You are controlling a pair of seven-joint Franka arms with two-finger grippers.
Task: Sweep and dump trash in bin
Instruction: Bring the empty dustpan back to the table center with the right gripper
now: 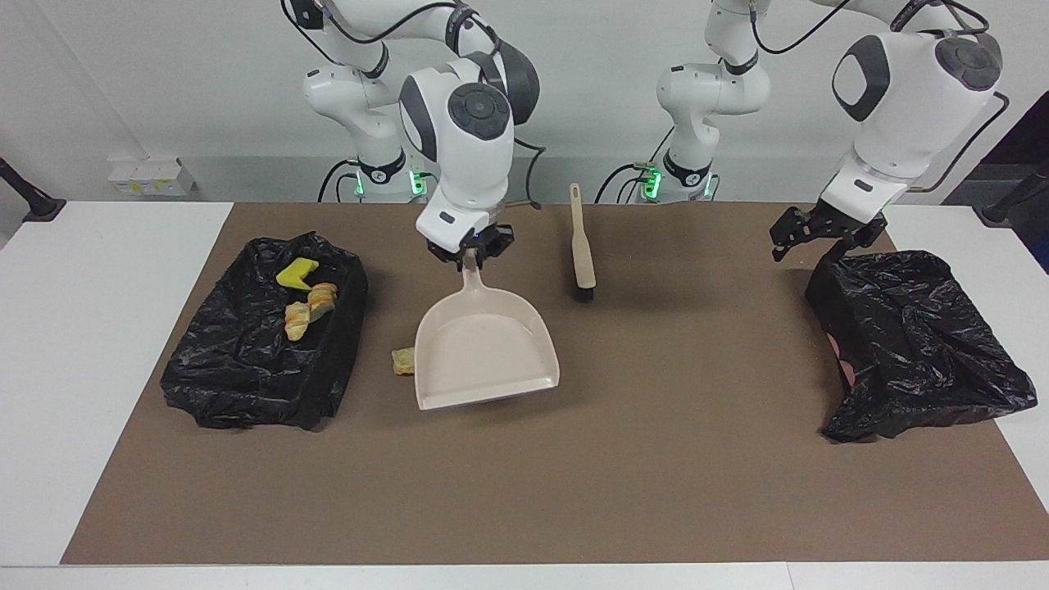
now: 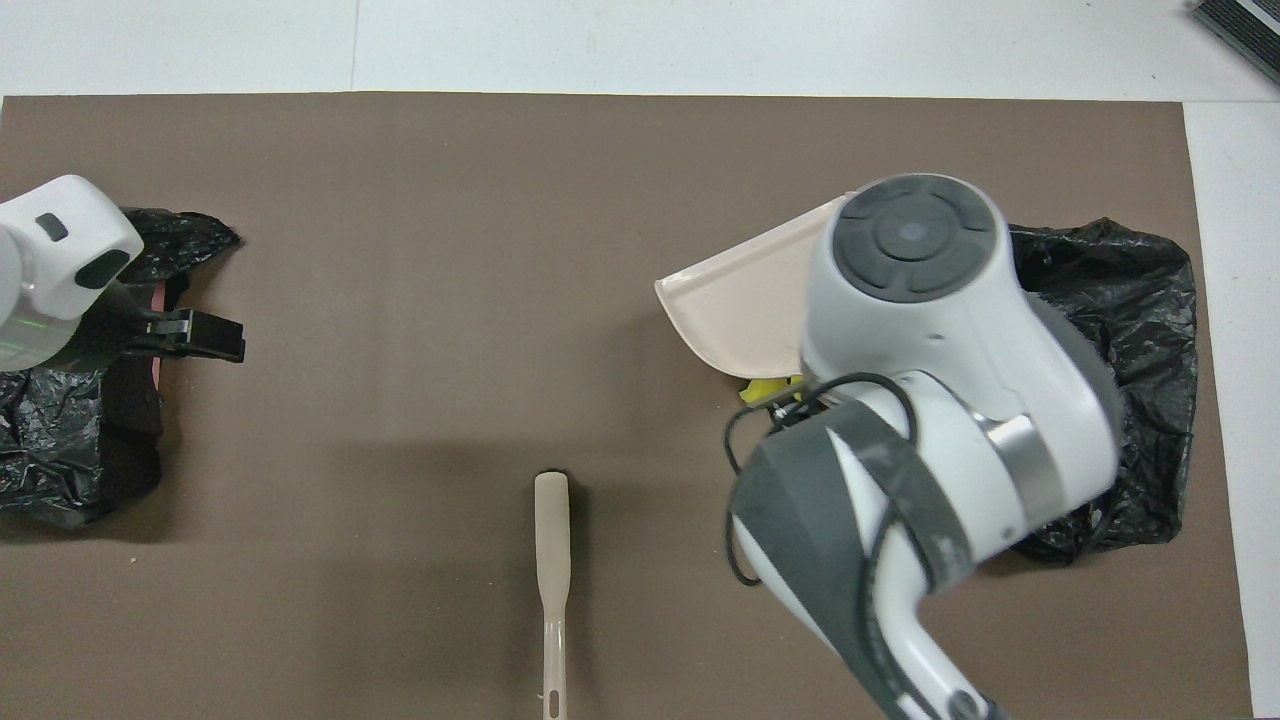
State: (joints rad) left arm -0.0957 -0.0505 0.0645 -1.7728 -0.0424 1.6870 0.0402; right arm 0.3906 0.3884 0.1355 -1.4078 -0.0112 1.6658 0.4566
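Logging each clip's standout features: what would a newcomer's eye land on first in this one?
The beige dustpan stands out, held by its handle in the right gripper over the middle of the brown mat, hiding most of the loose trash; one pale scrap peeks out beside it. Next, the black-lined bin at the right arm's end already holds a yellow sponge bit and bread-like lumps. The left gripper is moving, open, toward the second black bag.
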